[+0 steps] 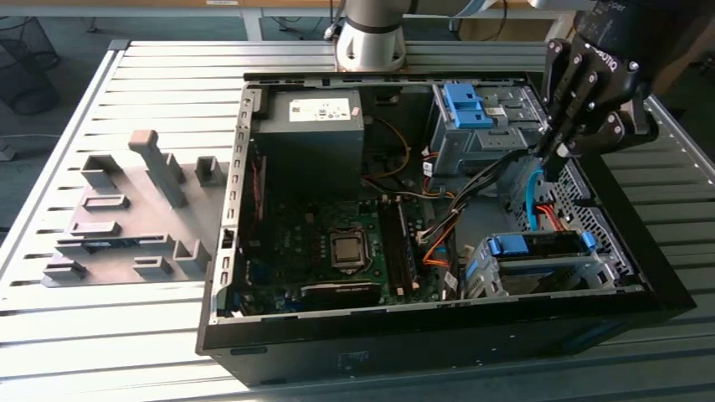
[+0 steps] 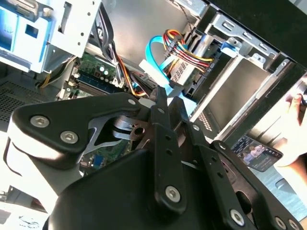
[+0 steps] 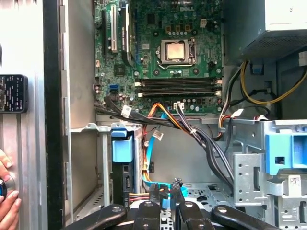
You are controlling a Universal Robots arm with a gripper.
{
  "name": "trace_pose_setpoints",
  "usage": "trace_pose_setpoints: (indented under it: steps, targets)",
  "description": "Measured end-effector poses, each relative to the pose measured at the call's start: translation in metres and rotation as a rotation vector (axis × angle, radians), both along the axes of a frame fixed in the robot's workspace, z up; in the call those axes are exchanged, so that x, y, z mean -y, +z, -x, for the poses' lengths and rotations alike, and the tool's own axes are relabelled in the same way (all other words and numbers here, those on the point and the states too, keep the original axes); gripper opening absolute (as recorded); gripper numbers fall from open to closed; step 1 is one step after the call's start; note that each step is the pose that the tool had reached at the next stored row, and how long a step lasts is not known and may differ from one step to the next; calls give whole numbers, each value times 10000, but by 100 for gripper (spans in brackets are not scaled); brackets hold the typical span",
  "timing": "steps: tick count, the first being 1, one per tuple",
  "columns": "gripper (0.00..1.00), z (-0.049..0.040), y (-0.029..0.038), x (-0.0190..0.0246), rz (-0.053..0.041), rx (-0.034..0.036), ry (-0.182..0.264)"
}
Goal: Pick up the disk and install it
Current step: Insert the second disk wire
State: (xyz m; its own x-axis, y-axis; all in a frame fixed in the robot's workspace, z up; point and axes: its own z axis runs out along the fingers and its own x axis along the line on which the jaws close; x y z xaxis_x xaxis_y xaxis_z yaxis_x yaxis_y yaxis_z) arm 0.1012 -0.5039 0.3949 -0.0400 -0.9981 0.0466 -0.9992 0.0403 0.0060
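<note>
**Pincer slightly open inside the open computer case, disk seated in its cage**

The pincer (image 1: 553, 155) reaches into the open computer case (image 1: 223, 251) with its black fingers slightly apart. A light-blue flat cable (image 1: 534, 197) runs right past the tips in both wrist views, and I cannot tell whether it is pinched.

Just beyond the tips, the disk (image 1: 540, 244) sits in its bright blue carrier in the metal drive cage (image 1: 483, 276) at the case's near corner on the exterior view's right. In the first wrist view the disk (image 3: 121, 149) stands edge-on in that cage.

Deeper in the case are the green motherboard (image 1: 335, 243) and the dark-grey power supply (image 1: 307, 138), which carries a white printed sticker. The case rests on a slatted metal counter (image 1: 67, 335), beside a grey fixture block (image 1: 123, 209).
</note>
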Motion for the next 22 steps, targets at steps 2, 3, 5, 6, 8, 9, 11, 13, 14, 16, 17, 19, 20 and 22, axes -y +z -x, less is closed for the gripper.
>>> trace_pose_setpoints:
  steps: [2,3,5,6,8,9,11,13,14,16,17,19,20,22]
  targets:
    - [24,0,-5,-30,17,-5,-2]
    - [24,0,-9,-37,31,-6,-3]
    - [24,-1,-25,-45,251,-6,-7]
    - [24,-1,-33,-48,303,-6,-7]
    - [24,-2,-58,-59,346,-5,-11]
    - [24,-3,-64,-63,365,-6,-11]
    - [24,-6,-80,-70,398,-6,-12]
    - [24,-6,-95,-72,472,-5,-14]
    - [24,-6,-101,-72,538,-4,-16]
    - [24,-6,-114,-72,687,-2,-19]
    - [24,-6,-122,-72,748,-1,-20]
    - [24,-6,-142,-72,847,1,-23]
    - [24,-6,-152,-72,888,5,-24]
    - [24,-6,-178,-72,946,16,-26]
